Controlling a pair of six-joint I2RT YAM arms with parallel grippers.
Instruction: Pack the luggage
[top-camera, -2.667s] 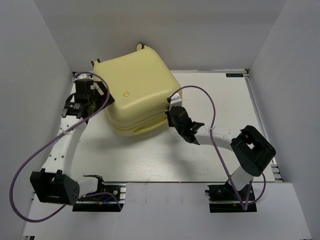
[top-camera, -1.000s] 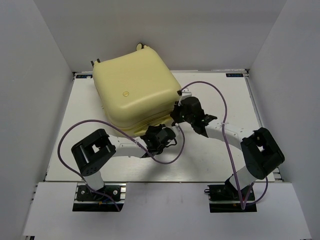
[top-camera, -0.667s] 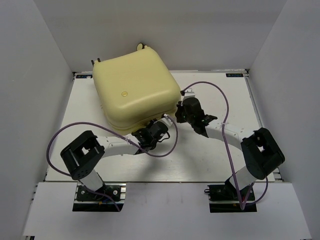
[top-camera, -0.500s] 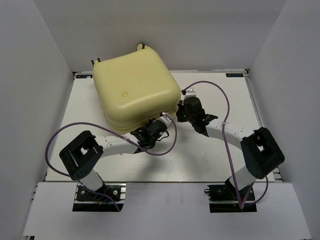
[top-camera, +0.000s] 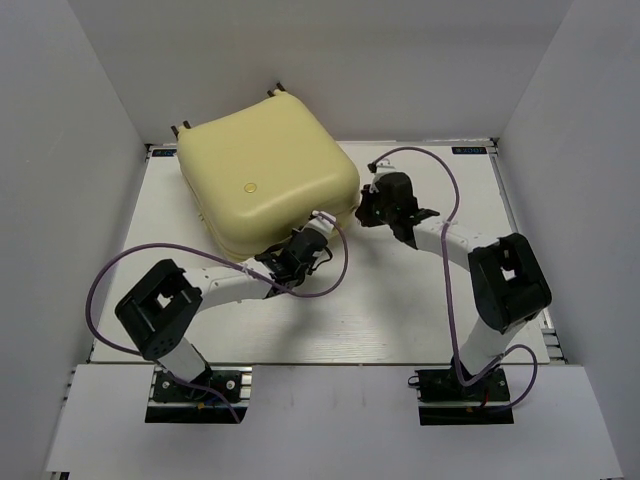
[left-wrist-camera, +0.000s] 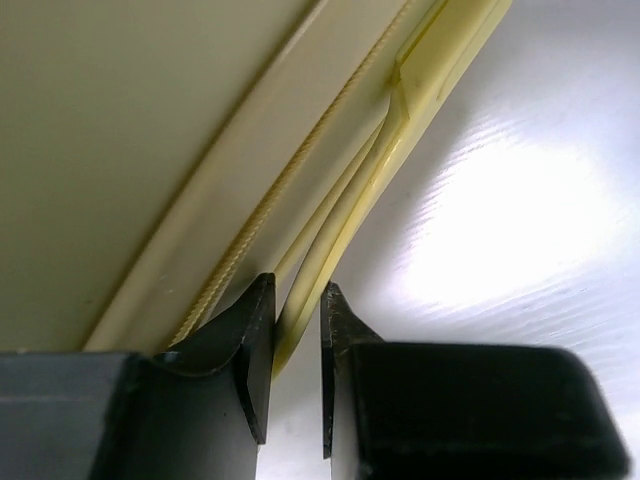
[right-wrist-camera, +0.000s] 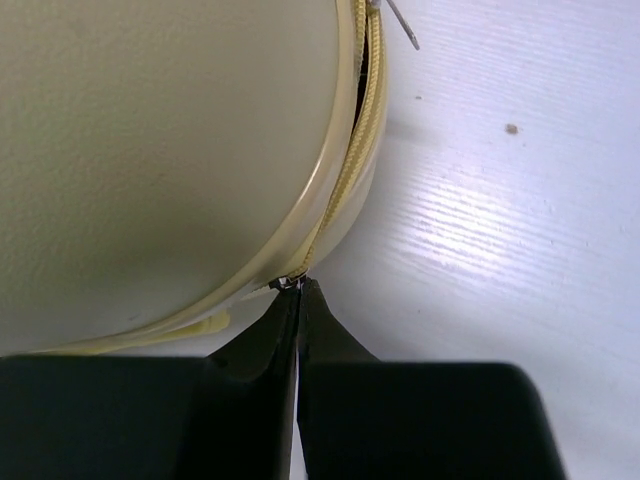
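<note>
Luggage (top-camera: 268, 186) shifted left; left claw (left-wrist-camera: 296, 330) pinches its near-edge handle (left-wrist-camera: 345, 240).

Bright even overhead light, soft shadows, white glare on the table (left-wrist-camera: 520, 230), wrist-view foregrounds blurred

My desk (top-camera: 400, 310) is a white board with a faint grain, glossy enough to throw back a bright patch of overhead light. Plain white walls (top-camera: 420, 60) box it in on the left, right and far sides. Along the near edge runs a paler white strip (top-camera: 320, 420). The light is even and soft.
</note>
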